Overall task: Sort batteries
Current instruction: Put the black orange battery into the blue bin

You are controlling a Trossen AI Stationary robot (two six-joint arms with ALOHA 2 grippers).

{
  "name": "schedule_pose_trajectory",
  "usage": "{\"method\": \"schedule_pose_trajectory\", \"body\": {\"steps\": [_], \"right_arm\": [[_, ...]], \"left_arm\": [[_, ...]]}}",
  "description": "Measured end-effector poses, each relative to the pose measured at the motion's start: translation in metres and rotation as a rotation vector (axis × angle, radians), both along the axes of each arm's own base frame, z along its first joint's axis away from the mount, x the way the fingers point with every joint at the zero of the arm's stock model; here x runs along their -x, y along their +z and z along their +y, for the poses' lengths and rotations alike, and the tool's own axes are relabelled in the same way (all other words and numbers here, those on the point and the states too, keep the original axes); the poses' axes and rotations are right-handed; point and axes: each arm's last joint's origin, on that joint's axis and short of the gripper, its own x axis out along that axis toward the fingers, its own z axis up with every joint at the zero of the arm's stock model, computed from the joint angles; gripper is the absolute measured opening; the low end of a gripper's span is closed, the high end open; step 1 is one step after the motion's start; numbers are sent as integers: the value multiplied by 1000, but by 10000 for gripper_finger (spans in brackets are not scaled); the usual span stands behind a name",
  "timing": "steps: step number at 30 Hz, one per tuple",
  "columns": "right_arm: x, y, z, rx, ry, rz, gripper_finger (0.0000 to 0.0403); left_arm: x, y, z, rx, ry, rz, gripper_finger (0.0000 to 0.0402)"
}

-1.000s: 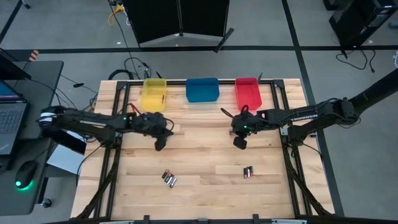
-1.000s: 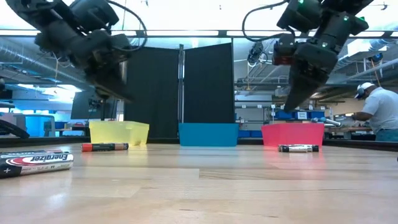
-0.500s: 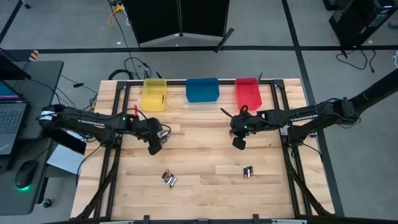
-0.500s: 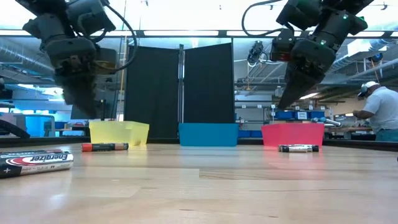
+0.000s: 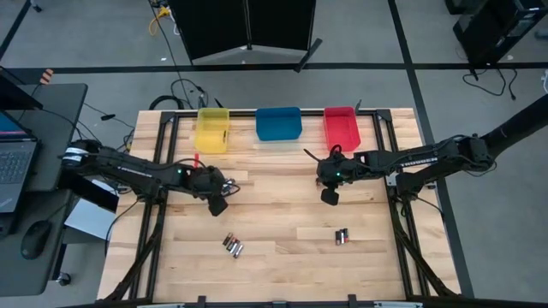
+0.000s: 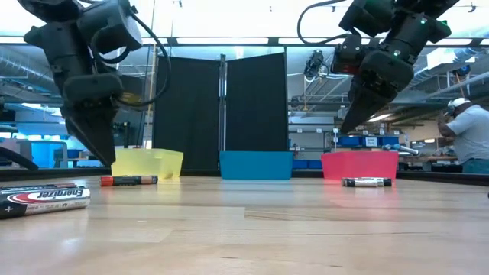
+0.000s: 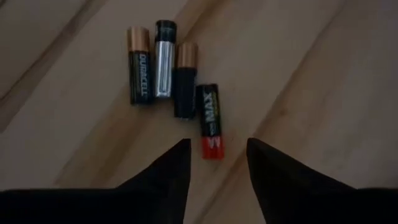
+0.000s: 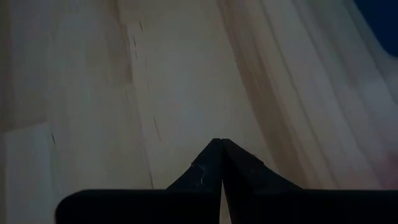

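Swung nearer the table's front, the left gripper [image 7: 217, 155] now spreads empty fingers above four batteries [image 7: 174, 78], copper, silver and red-ended; the right gripper [image 5: 330, 198] hangs closed.

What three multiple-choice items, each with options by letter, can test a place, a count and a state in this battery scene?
1. Which bin stands between the other two?
A. yellow
B. blue
C. red

2. How many batteries lie ahead of the left gripper in its wrist view?
A. two
B. four
C. six

3. How do the jaws of the right gripper stand?
A. shut and empty
B. wide open
C. shut on a battery

Answers:
1 B: the high view shows the blue bin between the yellow bin and the red bin.
2 B: four cells lie side by side on the table.
3 A: in the right wrist view the tips meet, with nothing between them.
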Motion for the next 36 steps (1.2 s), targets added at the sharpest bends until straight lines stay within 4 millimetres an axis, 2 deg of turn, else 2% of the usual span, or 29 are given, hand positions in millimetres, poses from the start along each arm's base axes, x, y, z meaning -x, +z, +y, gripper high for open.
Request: {"method": "schedule_pose_trajectory", "body": {"steps": [13, 26, 30, 36], "right_arm": [[-1, 0, 0, 15, 20, -5, 21], [-1, 1, 1, 15, 20, -13, 21], [-2, 1, 1, 15, 20, -18, 18], [-2, 1, 1, 16, 20, -20, 18]], "left_arm": [[-8, -16, -4, -37, -2, 64, 168], [-3, -33, -3, -23, 48, 48, 163], [-2, -33, -5, -27, 43, 49, 134], [-2, -33, -11, 12, 7, 48, 48]]}}
